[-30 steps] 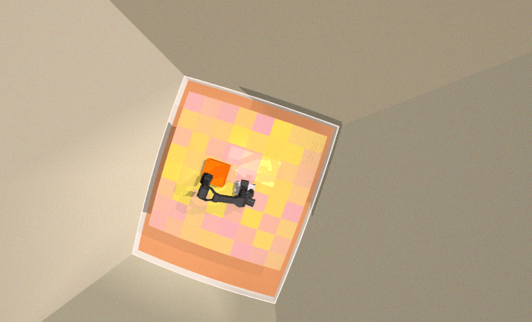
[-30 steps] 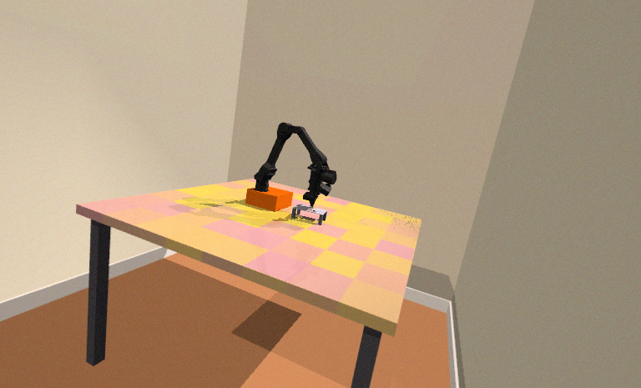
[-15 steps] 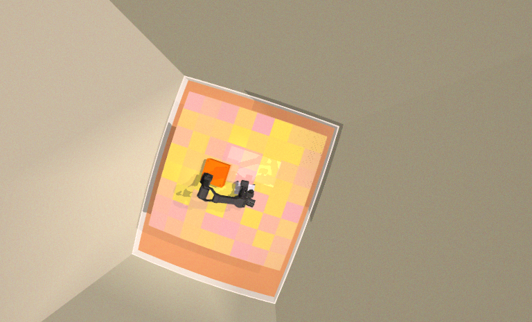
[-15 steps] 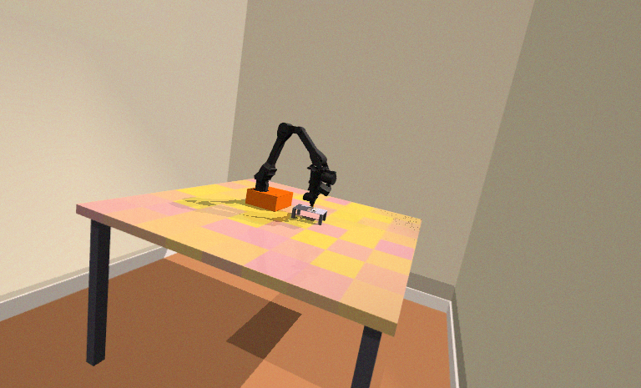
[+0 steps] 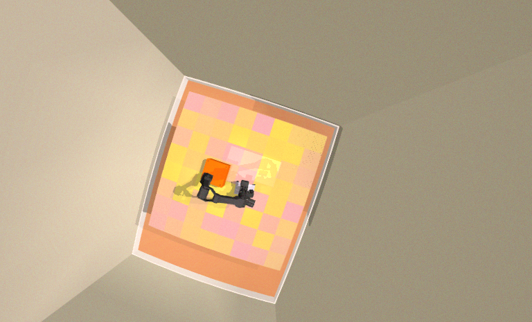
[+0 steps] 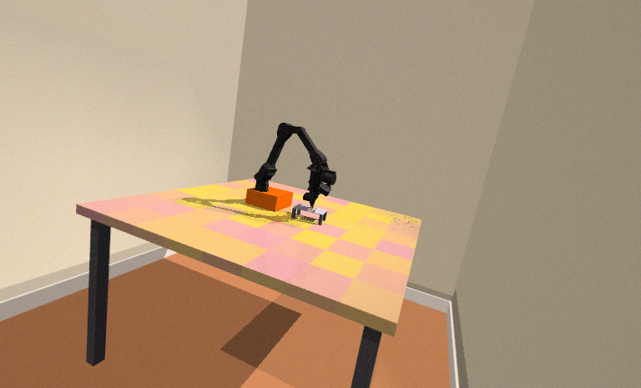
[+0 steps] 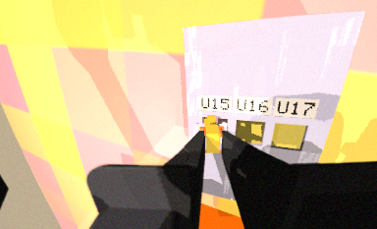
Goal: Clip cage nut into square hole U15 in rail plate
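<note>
The rail plate (image 6: 305,208) (image 7: 236,57) is a pale grey plate on short dark legs. In the wrist view the labels U15 (image 7: 215,103), U16 and U17 stand in a row above its square holes. My gripper (image 7: 211,136) (image 6: 311,206) points down at the plate and is shut on the cage nut (image 7: 212,141), a small yellow and orange piece between the fingertips. The nut is over the hole marked U15 and covers most of it; a dark strip of the hole shows behind it. How deep the nut sits is hidden by the nut and fingers.
The U16 hole (image 7: 249,133) and the U17 hole (image 7: 290,136) lie just right of the fingers in the wrist view, with nothing in them. An orange block (image 5: 219,172) (image 6: 262,199) stands under the arm's base. The patchwork table (image 5: 251,219) (image 6: 274,265) carries everything.
</note>
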You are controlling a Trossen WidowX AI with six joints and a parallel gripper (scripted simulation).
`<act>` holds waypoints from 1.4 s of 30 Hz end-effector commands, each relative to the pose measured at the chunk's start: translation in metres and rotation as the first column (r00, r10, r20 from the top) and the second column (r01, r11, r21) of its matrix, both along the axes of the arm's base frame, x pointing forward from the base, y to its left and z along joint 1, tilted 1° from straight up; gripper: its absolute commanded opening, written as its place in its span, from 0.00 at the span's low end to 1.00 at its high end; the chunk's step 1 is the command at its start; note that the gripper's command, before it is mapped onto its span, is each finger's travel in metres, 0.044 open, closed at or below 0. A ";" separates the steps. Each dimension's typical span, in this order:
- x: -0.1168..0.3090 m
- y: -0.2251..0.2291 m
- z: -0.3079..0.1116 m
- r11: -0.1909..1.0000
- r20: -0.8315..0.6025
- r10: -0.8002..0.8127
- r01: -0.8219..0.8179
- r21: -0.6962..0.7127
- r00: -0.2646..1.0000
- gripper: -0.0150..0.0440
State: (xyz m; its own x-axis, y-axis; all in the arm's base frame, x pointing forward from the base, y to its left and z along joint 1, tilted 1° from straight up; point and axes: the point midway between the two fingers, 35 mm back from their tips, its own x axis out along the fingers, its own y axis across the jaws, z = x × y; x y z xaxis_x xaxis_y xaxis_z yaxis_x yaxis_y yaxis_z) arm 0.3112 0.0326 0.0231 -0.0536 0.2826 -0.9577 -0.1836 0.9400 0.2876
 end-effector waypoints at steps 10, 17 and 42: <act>0.001 -0.001 0.000 1.000 -0.002 0.005 -0.005 0.026 1.000 0.31; 0.001 -0.001 0.000 0.999 -0.005 0.005 -0.005 0.041 1.000 0.31; 0.002 -0.005 -0.002 0.997 -0.012 0.006 -0.005 0.078 1.000 0.31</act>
